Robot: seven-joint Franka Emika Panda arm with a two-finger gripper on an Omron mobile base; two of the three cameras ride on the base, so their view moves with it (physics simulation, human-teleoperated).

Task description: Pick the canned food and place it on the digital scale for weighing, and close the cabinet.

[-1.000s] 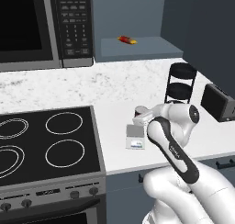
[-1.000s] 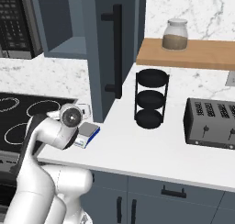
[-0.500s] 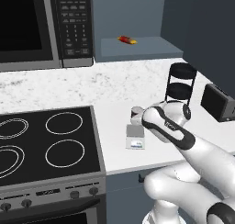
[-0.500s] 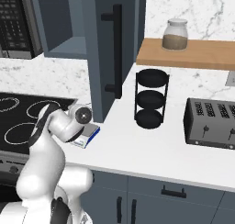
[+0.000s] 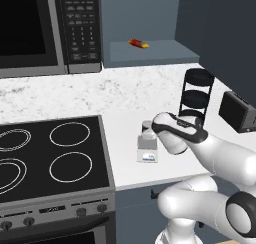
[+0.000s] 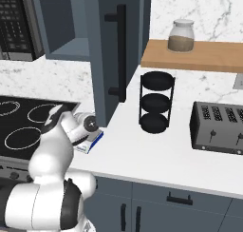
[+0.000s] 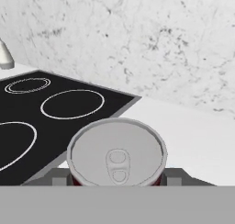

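One dark red canned food point(image 5: 146, 126) held in the gripper just behind and above the digital scale point(image 5: 147, 150), white tabletop point(image 5: 130, 160) beside the black stove point(image 5: 50, 155), tool closed on the can, cabinet point(image 6: 119, 50) door ajar, toaster point(image 6: 218, 127) well apart.

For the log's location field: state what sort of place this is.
A simulated home kitchen, it seems: a black stovetop beside a white counter, a microwave above it, and a toaster near the open cabinet.

canned food point(image 7: 116, 153): matt silvery metal lid | counter point(image 5: 125, 90): plain white
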